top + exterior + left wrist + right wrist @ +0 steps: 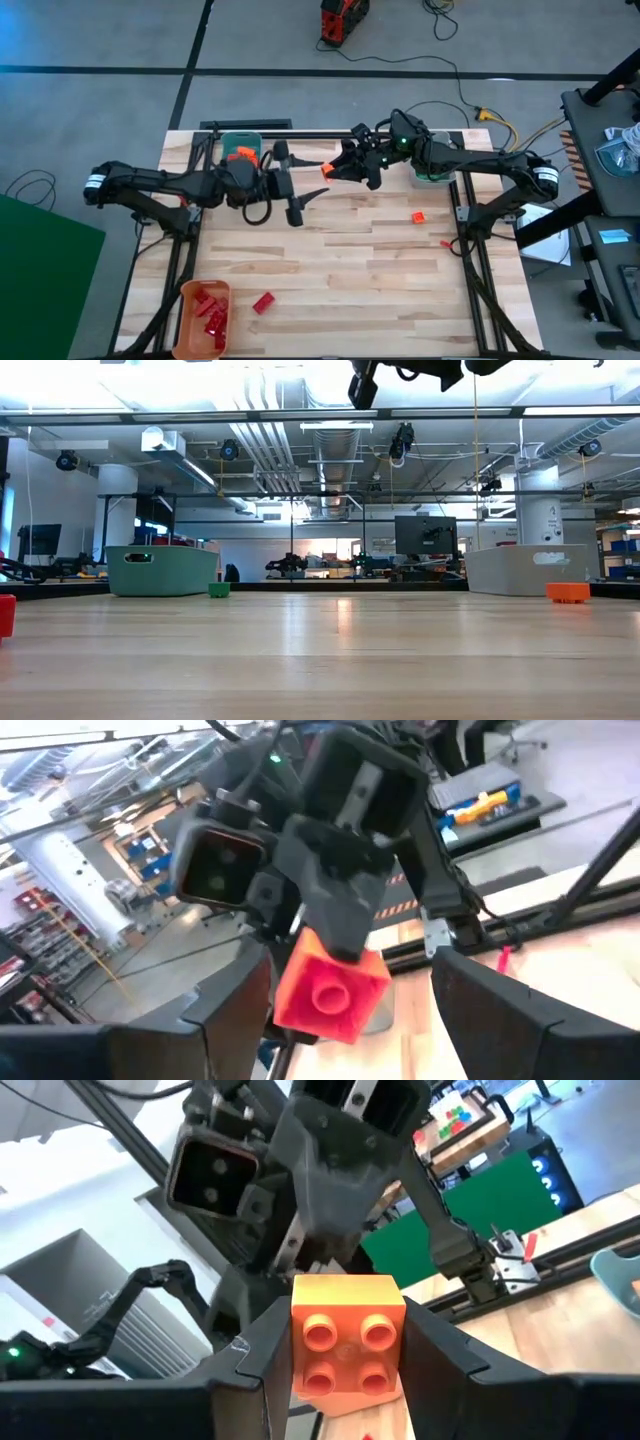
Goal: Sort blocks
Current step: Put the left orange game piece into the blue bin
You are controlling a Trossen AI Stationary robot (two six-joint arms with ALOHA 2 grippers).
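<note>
A wide workshop hall with ceiling pipes runs behind the pale wooden worktop (330,250), and we have both arms lifted over its far half, facing one another.

Our right tool (335,168) grips an orange block (347,1344) between its fingers, studs turned toward its own wrist camera. From the left wrist view we see that same block from the other side, held by the right tool's jaws and lying in line with the gap of our left tool (298,190), whose fingers (505,1010) stand spread and empty to either side of it. So the block lies straight ahead of the left tool, near but not yet between its pads, as far as we can judge.

The teal bin (240,146) at the far left edge sits just behind the left arm, which is the nearer arm to it. A handover seems likely.

Loose blocks remain: one (418,216) near the right edge, a red one (263,302) by the orange bin (190,292) at the near left corner.
</note>
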